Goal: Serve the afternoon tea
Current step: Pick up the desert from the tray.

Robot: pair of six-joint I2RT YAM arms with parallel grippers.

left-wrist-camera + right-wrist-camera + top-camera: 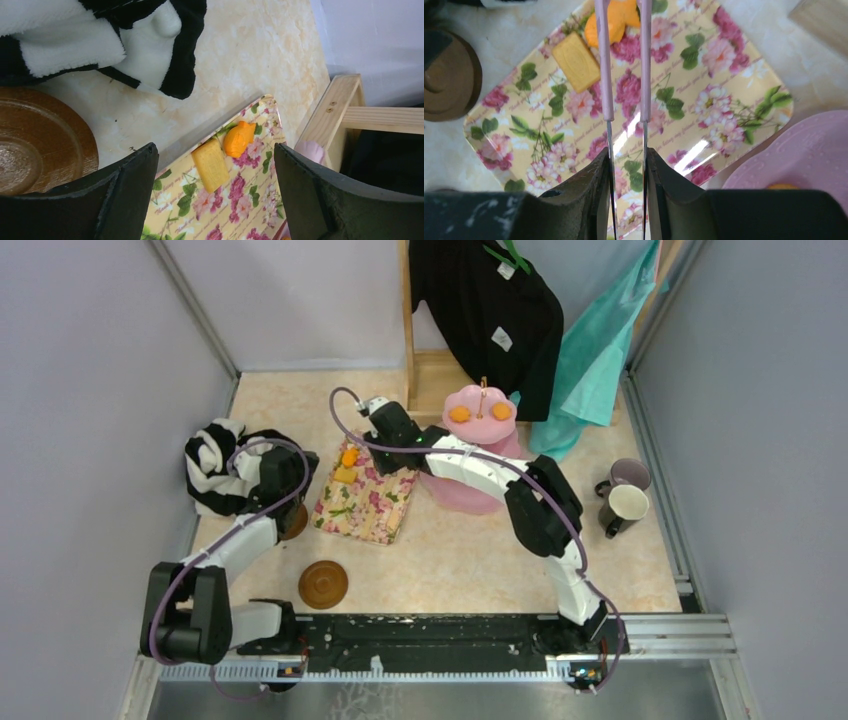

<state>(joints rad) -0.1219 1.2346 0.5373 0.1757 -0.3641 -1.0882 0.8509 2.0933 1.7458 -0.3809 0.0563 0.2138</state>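
Beige marbled tabletop (470,555), pale walls (90,390)

My right claw (626,161): matt black plastic. It holds pink-tipped metal tongs (603,60): shiny steel shanks, matt pink sleeves. Rectangular floral-print tray (734,100): glossy, reflective. Round brown saucer (45,130): smooth, glossy. Black-and-white striped garment (65,45): fleecy cloth.
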